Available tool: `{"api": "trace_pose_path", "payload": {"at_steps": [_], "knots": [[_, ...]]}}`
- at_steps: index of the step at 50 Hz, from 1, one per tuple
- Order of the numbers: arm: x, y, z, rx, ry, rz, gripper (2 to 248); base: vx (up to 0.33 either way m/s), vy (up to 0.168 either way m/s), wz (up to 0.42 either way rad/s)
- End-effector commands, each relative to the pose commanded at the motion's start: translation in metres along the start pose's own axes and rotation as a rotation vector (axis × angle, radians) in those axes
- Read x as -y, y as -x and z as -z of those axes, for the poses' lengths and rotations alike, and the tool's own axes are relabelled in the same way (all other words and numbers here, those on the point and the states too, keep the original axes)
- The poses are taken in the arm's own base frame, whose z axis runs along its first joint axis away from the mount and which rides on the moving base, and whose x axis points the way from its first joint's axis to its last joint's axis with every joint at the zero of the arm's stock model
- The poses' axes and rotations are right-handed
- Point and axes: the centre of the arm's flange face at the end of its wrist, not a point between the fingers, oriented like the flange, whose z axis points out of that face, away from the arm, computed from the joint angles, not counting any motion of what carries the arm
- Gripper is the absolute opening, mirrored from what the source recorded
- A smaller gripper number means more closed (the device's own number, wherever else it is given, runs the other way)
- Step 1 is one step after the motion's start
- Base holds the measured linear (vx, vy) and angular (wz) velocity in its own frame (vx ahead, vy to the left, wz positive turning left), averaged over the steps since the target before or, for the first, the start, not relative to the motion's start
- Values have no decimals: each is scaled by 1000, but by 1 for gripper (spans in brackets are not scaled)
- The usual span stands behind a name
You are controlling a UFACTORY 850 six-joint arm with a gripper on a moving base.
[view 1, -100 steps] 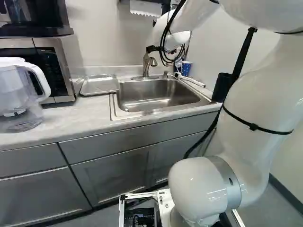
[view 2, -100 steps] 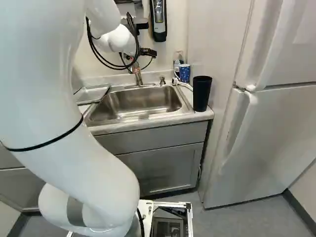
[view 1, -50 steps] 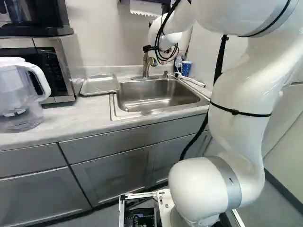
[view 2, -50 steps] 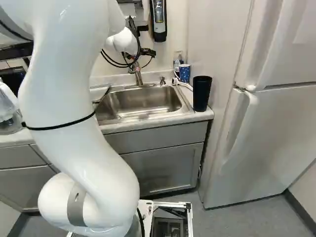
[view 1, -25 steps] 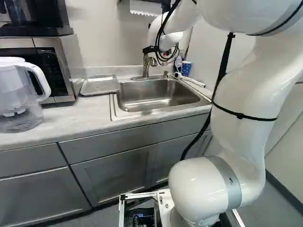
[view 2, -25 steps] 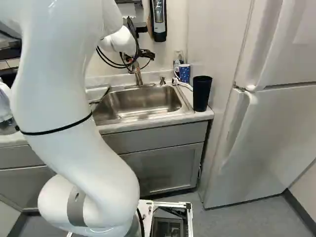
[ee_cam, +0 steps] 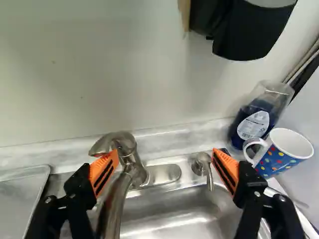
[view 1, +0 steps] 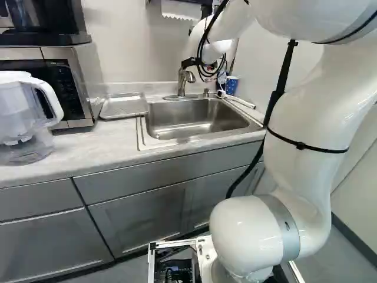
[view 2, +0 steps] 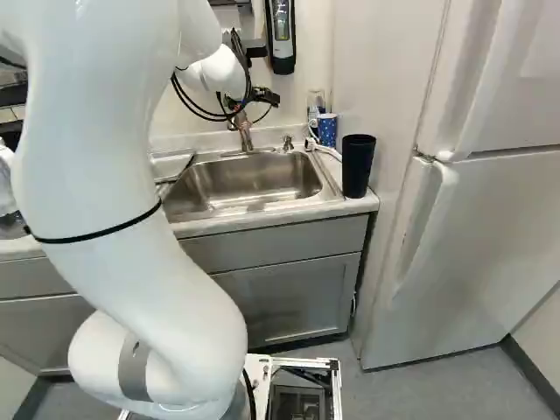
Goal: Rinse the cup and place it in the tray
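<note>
Polka-dot mug (ee_cam: 282, 160), taken as the task's cup: empty of any grip, upright near the back right corner of the worktop (view 1: 88, 141). Fingers (ee_cam: 103, 173): spread wide, orange pads facing each other, holding nothing. Faucet (ee_cam: 130, 162): ahead of and below the gap, nearer one pad. Pump fitting (ee_cam: 202, 165): on the sink's back ledge, near the opposite pad, on the mug's side. Mug handle (ee_cam: 250, 145): turned towards the fingers. Soap bottle (ee_cam: 255, 118): close beside the mug, towards the back wall.

Handling (judged): stiff, fairly light, probably glazed ceramic; breakable if knocked, slippery once wet. Recommended hold: both pads across opposite sides of the body, below the rim, with the handle clear of the squeeze. The bottle may crowd one finger, so a slow, straight entry is advisable.

Farther out: sink (view 2: 245, 185), to the mug's left, its basin set into the worktop; black tumbler (view 2: 358, 164), by the worktop's right edge, forward of the mug; metal tray (view 1: 124, 106), towards the back edge, left of the sink. Rinsing and placing both remain; the next move is to turn on the faucet.
</note>
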Motion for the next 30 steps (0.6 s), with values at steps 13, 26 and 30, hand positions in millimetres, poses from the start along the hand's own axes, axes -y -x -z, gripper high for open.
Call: {"api": "trace_pose_path", "payload": {"at_steps": [13,26,30], "knots": [[0,-11,1,-118,0,0,247,0,0,0],[0,-17,2,-193,0,0,247,0,0,0],[0,-17,2,-193,0,0,247,0,0,0]]}}
